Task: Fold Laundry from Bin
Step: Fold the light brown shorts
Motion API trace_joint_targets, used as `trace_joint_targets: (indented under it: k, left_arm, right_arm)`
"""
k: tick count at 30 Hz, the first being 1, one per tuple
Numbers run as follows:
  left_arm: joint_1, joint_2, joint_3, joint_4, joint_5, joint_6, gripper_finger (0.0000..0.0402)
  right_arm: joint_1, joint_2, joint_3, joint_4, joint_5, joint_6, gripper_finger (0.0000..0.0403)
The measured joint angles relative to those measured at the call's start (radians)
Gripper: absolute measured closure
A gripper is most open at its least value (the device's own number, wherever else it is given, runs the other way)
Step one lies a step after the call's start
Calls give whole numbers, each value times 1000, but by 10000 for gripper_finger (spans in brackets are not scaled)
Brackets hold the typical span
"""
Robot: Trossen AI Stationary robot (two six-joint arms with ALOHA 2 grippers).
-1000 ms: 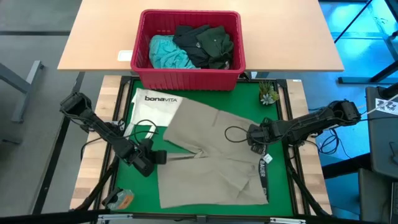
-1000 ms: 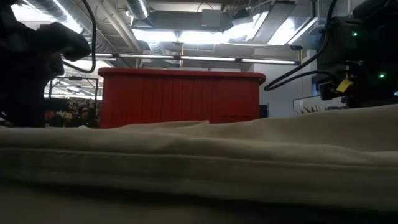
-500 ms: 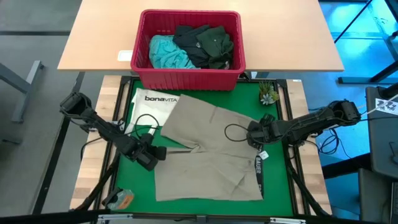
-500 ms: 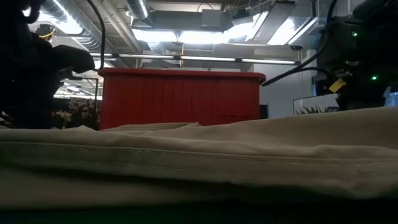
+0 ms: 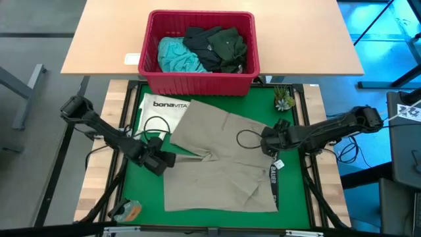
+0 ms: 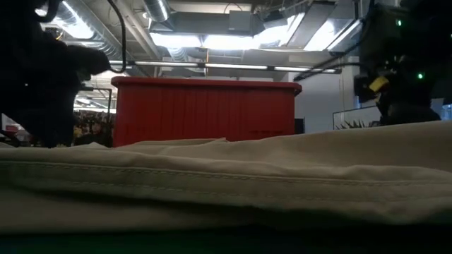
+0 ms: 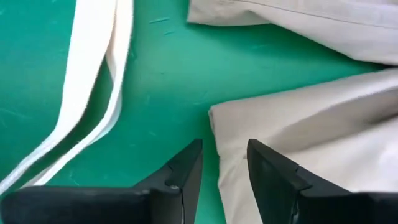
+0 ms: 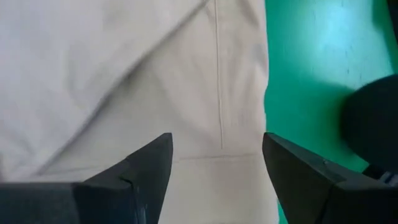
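A khaki-tan garment (image 5: 223, 164) lies spread flat on the green mat (image 5: 141, 191), filling the foreground of the low view (image 6: 226, 176). My left gripper (image 5: 164, 160) is open just above the left corner of its leg (image 7: 214, 118), with the cloth's edge running under the gap (image 7: 224, 149). My right gripper (image 5: 265, 141) is open above the garment's right part (image 8: 124, 74). The red bin (image 5: 200, 82) stands at the far edge and holds turquoise (image 5: 176, 54), dark grey (image 5: 200, 39) and dark green (image 5: 229, 47) laundry.
A white bonaVITA tote (image 5: 164, 108) lies on the mat at the far left, its strap (image 7: 93, 81) close to my left gripper. A black cable loop (image 5: 250, 138) hangs over the garment. A small plant (image 5: 284, 99) stands far right and an orange object (image 5: 128, 210) lies near left.
The khaki garment's near half has slid a little toward the table's left edge and settled flat. My left gripper has barely moved and is still at the leg's corner. My right gripper has risen slightly.
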Motion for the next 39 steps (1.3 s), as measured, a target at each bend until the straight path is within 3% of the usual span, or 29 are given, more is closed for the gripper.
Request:
trace_joint_targets:
  k: [5, 9, 12, 14, 18, 22, 25, 32, 35, 39]
  left_arm:
    - [-20, -45, 0, 6, 1, 32, 283]
    - [-53, -70, 0, 108, -53, 190, 290]
    - [-77, -73, 0, 270, -75, 344, 293]
    - [-93, -71, 0, 393, -67, 447, 293]
    - [-128, -61, 0, 596, -62, 600, 294]
    - [-166, -53, 0, 701, -70, 634, 294]
    - [-189, -38, 0, 752, -89, 634, 294]
    - [-204, 85, 0, 1011, -118, 673, 294]
    - [-201, 149, 28, 1103, -101, 710, 294]
    - [-201, 236, 136, 1089, -15, 713, 294]
  right_arm:
    - [0, -72, 53, -76, -36, 0, 152]
    - [41, -133, 114, -122, -217, 21, 152]
    - [118, -171, 147, -89, -371, 115, 152]
    - [186, -186, 154, -19, -411, 186, 152]
    - [344, -186, 154, 163, -384, 300, 152]
    - [435, -165, 154, 308, -313, 315, 152]
    - [439, -158, 154, 338, -290, 293, 152]
    - [400, -138, 153, 324, -427, 172, 152]
    - [390, -120, 153, 322, -457, 119, 152]
    - [399, -87, 153, 323, -504, 111, 152]
